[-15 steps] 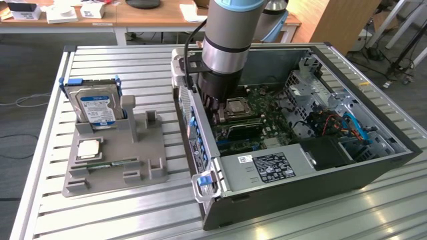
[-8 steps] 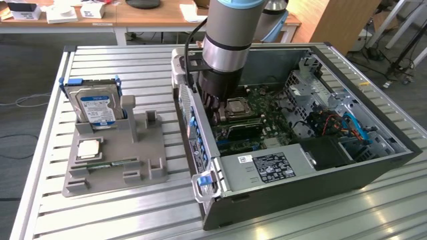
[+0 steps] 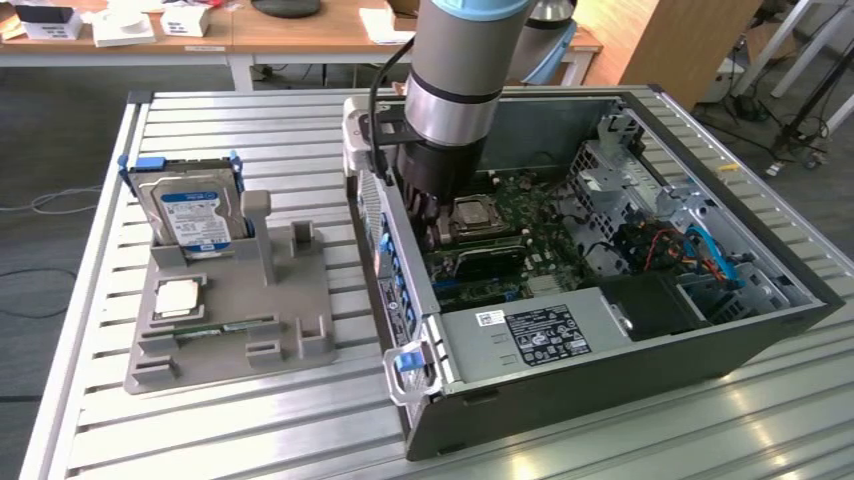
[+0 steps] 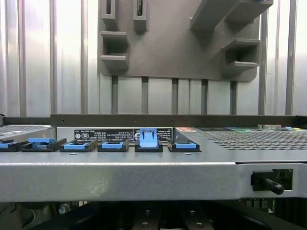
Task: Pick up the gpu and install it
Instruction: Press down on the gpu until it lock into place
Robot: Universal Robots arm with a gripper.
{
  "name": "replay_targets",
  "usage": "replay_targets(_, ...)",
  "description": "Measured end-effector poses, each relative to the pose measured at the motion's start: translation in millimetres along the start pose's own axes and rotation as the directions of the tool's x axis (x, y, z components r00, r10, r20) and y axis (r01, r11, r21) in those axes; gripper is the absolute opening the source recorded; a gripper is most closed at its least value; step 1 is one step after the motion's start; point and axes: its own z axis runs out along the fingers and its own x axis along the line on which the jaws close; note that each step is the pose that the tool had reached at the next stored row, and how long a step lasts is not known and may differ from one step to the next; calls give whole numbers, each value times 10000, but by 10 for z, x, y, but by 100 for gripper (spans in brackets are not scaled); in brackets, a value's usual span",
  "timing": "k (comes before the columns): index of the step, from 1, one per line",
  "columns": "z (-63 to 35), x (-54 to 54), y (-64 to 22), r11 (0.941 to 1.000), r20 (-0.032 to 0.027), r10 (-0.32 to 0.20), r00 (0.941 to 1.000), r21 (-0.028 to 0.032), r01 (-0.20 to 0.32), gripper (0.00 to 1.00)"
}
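The arm reaches down into the open computer case (image 3: 747, 300), which lies on its side on the slatted metal table (image 3: 267, 420); the gripper (image 3: 430, 215) sits low against the motherboard (image 3: 534, 250), close by the case's rear wall; its jaws are closed tight, though what they pinch I cannot tell from here; the gpu (image 3: 483, 256) appears to lie as a dark card across the board just beside the gripper, below the processor socket (image 3: 474, 213). On the exterior view's left a grey holder tray (image 3: 240, 300) stands apart from the case, carrying a hard drive (image 3: 191, 213) upright, a processor chip (image 3: 179, 298) and a memory stick (image 3: 214, 328); in the wrist view blue slot clips (image 4: 147, 139) line the case's rear edge.
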Motion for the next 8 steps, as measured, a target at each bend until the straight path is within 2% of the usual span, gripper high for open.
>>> replay_targets(8, 6, 1, -5, 10000, 0, -1, 10000, -5, 1, 11)
